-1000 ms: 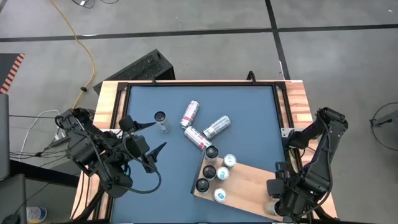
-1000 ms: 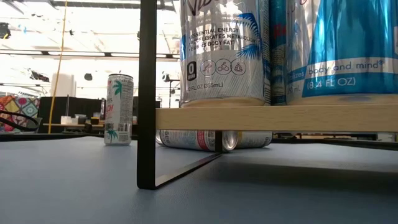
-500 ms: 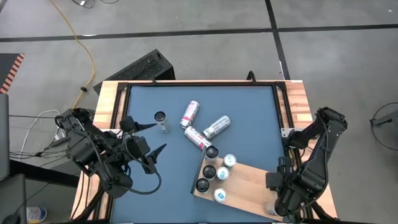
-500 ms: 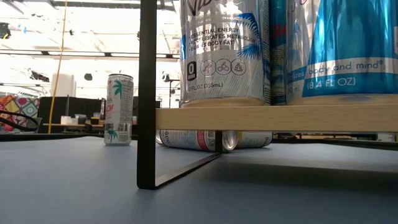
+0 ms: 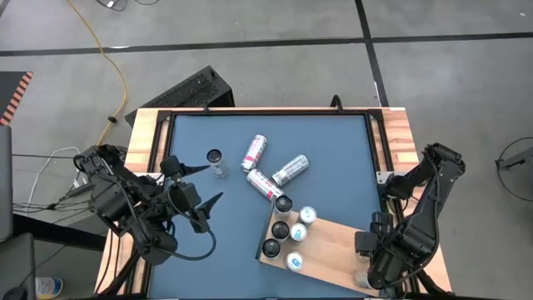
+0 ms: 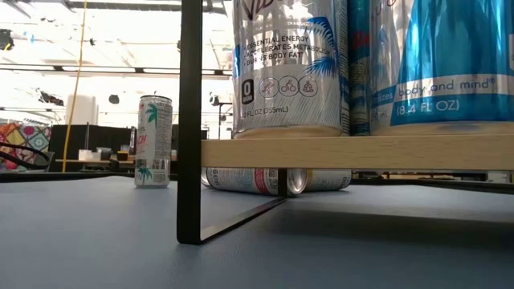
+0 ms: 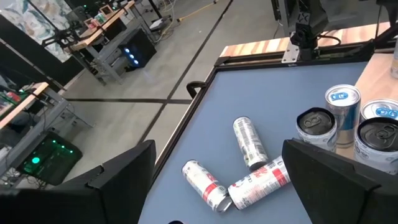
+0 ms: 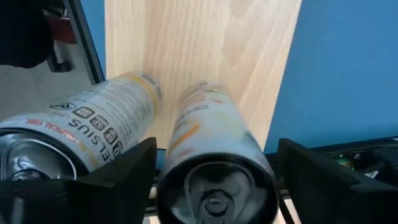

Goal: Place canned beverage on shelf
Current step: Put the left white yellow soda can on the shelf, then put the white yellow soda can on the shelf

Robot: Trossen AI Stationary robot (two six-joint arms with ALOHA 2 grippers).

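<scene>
The shelf (image 5: 329,242), a light wooden board on black legs (image 6: 189,120), stands at the table's near right, with several cans upright on its left part (image 5: 287,232). My right gripper (image 5: 372,271) points down over the shelf's near right corner. It is open, and its fingers (image 8: 118,177) stand on either side of a white-and-orange can (image 8: 211,143), with a thin gap on each side. That can stands upright on the board. A second can (image 8: 81,140) stands beside it, outside the fingers. My left gripper (image 5: 204,185) hangs open over the table's left part.
Three cans (image 5: 265,183) lie on their sides mid-table, and two of them show under the shelf in the low view (image 6: 257,181). One can (image 5: 216,160) stands upright at the far left. A black rail (image 5: 373,142) rims the blue tabletop.
My right gripper's wrist has rolled a little in place above the shelf's near right corner. The cans and the shelf stand where they were.
</scene>
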